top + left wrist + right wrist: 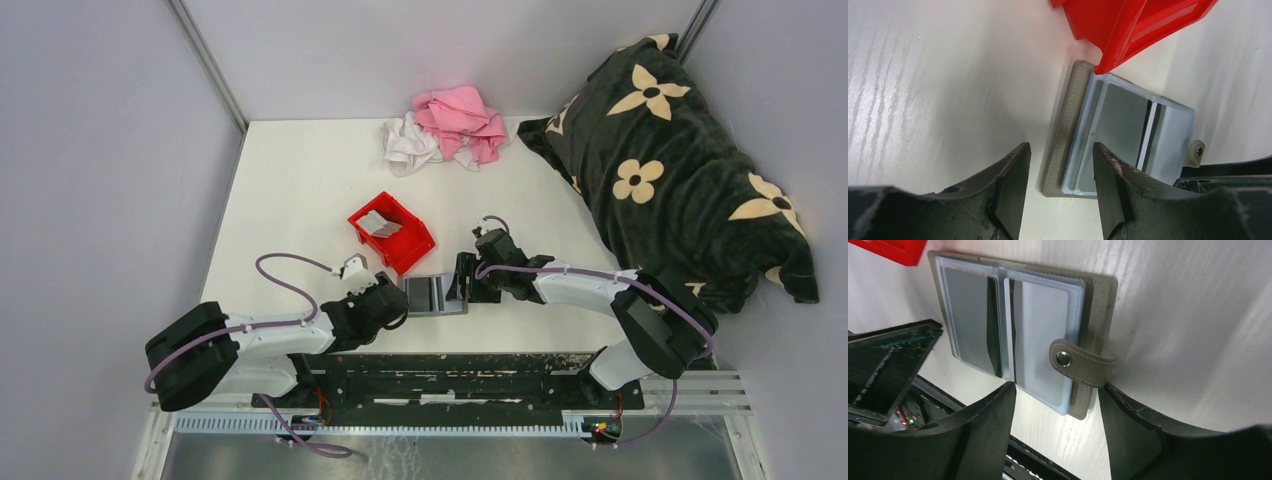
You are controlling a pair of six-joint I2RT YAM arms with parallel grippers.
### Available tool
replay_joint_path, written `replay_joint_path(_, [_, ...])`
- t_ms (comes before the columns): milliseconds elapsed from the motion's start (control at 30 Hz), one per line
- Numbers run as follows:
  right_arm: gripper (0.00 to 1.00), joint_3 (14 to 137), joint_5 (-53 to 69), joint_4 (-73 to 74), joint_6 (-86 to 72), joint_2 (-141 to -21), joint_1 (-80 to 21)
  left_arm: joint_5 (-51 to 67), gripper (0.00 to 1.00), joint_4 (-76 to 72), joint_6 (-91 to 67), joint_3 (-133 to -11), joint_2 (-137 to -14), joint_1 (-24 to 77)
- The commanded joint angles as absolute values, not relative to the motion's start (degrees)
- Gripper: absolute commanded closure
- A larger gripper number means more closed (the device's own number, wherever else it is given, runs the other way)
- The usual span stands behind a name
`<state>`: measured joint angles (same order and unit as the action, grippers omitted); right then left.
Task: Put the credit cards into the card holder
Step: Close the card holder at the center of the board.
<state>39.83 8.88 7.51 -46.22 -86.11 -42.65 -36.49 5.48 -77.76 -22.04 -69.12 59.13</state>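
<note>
Between the two grippers, just beside the red bin (410,246), the card holder (436,294) lies open on the table (300,180).
Grey stitched cover, pale bluish clear sleeves (1043,305) over grey cards (968,315), snap strap (1080,359) folded inward; left gripper (1060,150) and right gripper (1057,389) both spread, grasping nothing.

I am seeing the flat grey stitched card holder (1100,310) looking matt and leathery, its bluish plastic sleeves (1048,305) shining, its round metal snap (1063,358) glossy. The red plastic bin (1128,20) is gleaming smooth; the white tabletop (923,75) is showing faint wood grain.

Left claw (396,303) and right claw (462,287) flank the card holder (434,295).
</note>
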Motion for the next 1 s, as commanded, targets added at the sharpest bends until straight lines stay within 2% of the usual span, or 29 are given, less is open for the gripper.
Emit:
replay_joint_path(0, [0.32,36.06,10.37,-1.90,-50.99,-87.29,-42.94,-34.58,0.44,6.42,-77.26,-21.96,-70.74,59.43])
replay_joint_path(300, [0.35,29.33,11.38,-10.65,-56.49,-86.18,-42.95,-33.23,0.49,2.60,-76.01,-21.14,-72.40,59.43])
replay_joint_path(467, [0.40,28.47,11.32,-12.05,-57.00,-85.42,-42.90,-33.22,0.51,1.31,-75.49,-21.23,-73.03,59.43])
replay_joint_path(600, [0.51,28.54,11.23,-12.47,-57.23,-84.98,-42.91,-33.20,0.52,1.35,-75.41,-21.50,-73.02,59.44])
replay_joint_path(733, [0.63,29.17,9.95,-10.39,-56.75,-83.71,-42.92,-33.22,0.48,2.25,-75.81,-21.58,-71.11,59.43])
replay_joint_path(967, [0.95,29.66,10.09,-8.01,-57.67,-82.59,-42.54,-34.80,0.43,0.86,-77.63,-18.56,-66.57,59.33])
